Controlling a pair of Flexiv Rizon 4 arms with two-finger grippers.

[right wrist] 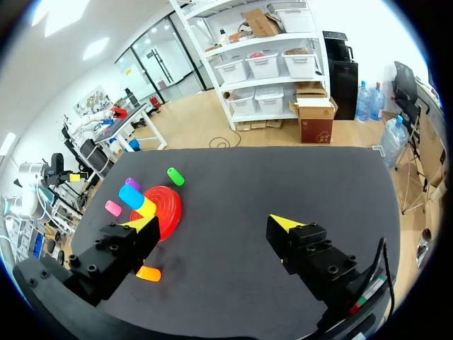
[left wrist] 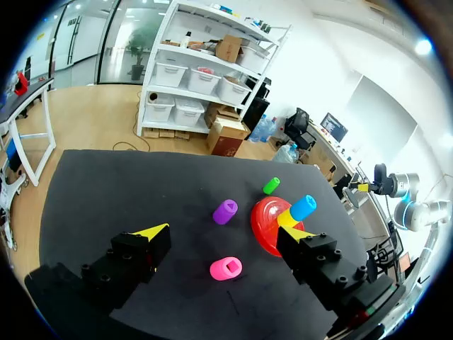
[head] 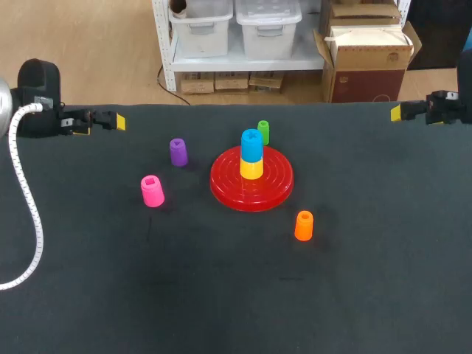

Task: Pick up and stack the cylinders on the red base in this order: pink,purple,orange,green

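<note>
Showing beside right claw (right wrist: 214, 223): orange cylinder (right wrist: 148, 273)

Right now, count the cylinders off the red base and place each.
4: pink left of the red base, purple beyond pink, green just behind the base, orange near its front right. None appear hidden.

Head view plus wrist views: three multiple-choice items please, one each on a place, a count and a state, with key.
1. Where is the green cylinder? A) atop the stack B) in a gripper C) on the table beyond the red base.
2. How many cylinders are stacked on the base? A) none B) two C) four.
3. The left gripper and right gripper are: A) both open, empty B) both shut on cylinders C) left open, right shut.
1 C: it stands past the rim. 2 B: blue cylinder on yellow cylinder. 3 A: fingers apart, nothing gripped.
</note>
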